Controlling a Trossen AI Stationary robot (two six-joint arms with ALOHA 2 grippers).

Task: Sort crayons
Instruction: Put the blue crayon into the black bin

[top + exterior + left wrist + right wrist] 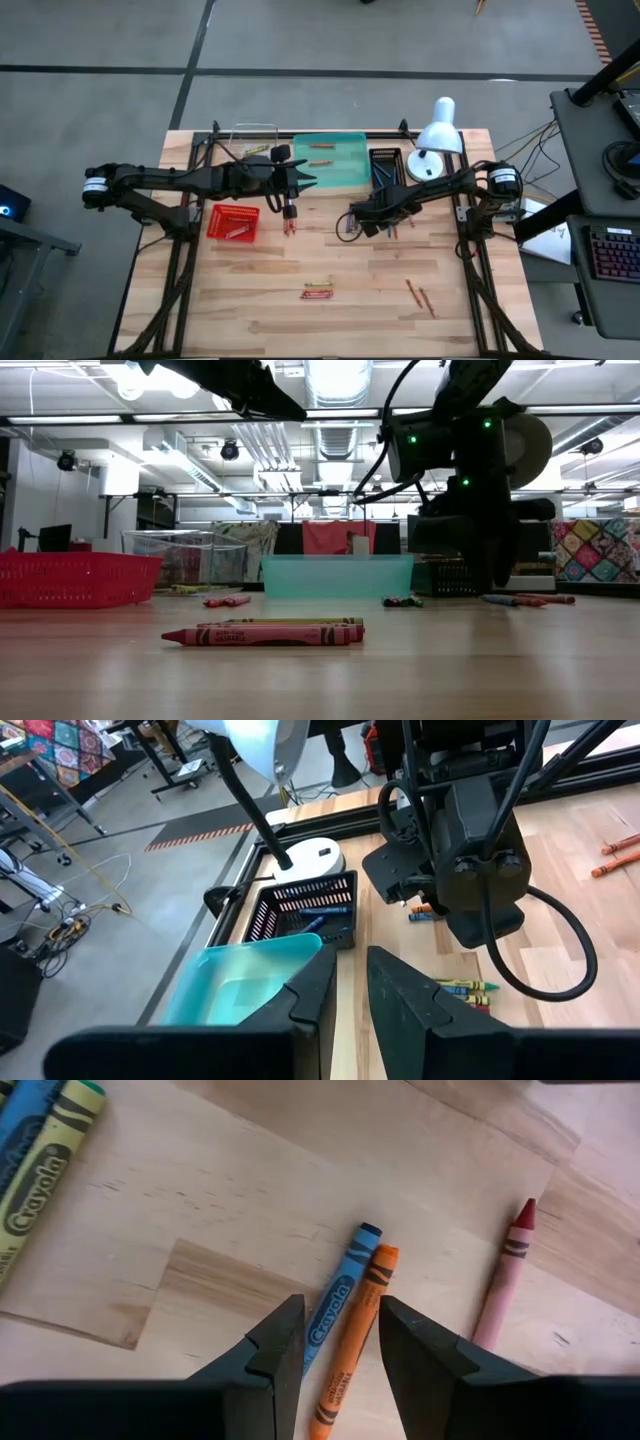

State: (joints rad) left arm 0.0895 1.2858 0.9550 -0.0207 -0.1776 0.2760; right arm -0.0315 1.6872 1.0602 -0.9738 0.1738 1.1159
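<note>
Wooden table [250, 300] is carrying a teal tray [345, 165], a red mesh basket [233, 222] and a black basket [305, 910] holding blue crayons. Left gripper [345, 985] is hovering high near the teal tray, fingers parted, grasping nothing. Right gripper [335, 1335] is sitting low at table centre, fingers released and straddling a blue crayon [340, 1302] lying against an orange crayon [352, 1345]; a red crayon [505, 1275] is lying just beside them. More crayons [318, 291] are lying scattered nearer the front edge.
</note>
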